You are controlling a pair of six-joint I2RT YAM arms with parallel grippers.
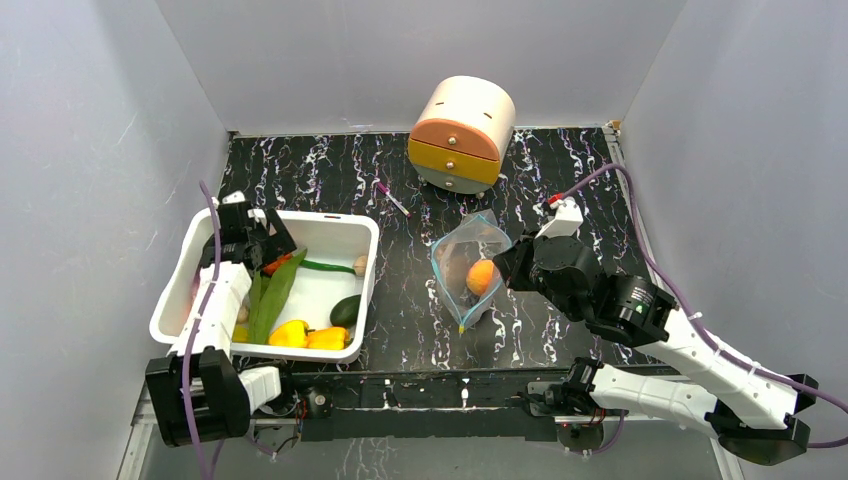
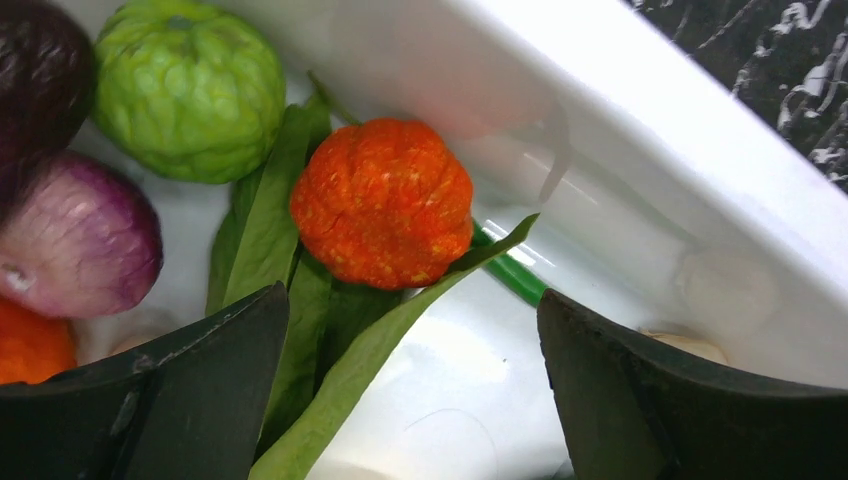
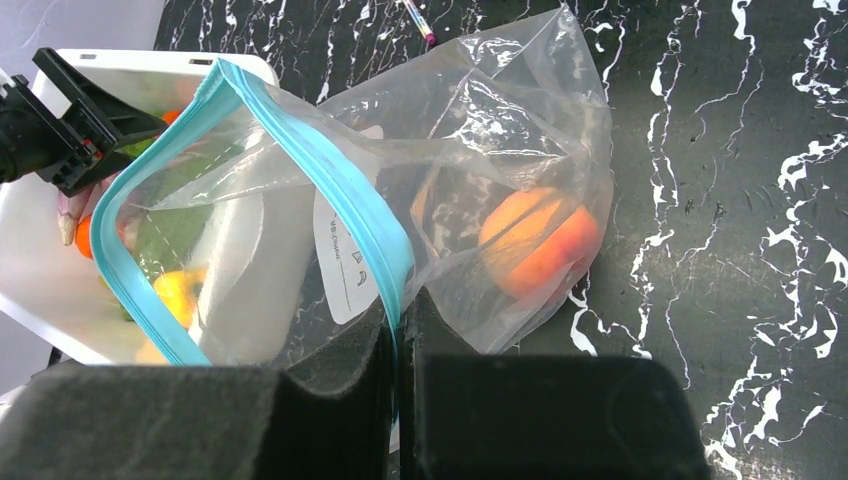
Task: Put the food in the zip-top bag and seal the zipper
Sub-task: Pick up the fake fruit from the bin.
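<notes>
The right gripper (image 3: 400, 335) is clamped on the zip-top bag (image 3: 500, 110), apparently at the zipper (image 3: 330, 170); the contact itself is hidden. The bag mouth is open, with one orange fruit (image 3: 535, 245) inside. The left gripper (image 2: 415, 340), jaws apart, hangs in the white tub (image 2: 620, 130) over a red-orange fruit (image 2: 383, 200) resting on green leaves (image 2: 270, 220).

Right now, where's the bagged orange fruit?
Top view, right of centre: the orange fruit lies inside the zip-top bag, beside the right gripper pinching its rim.
</notes>
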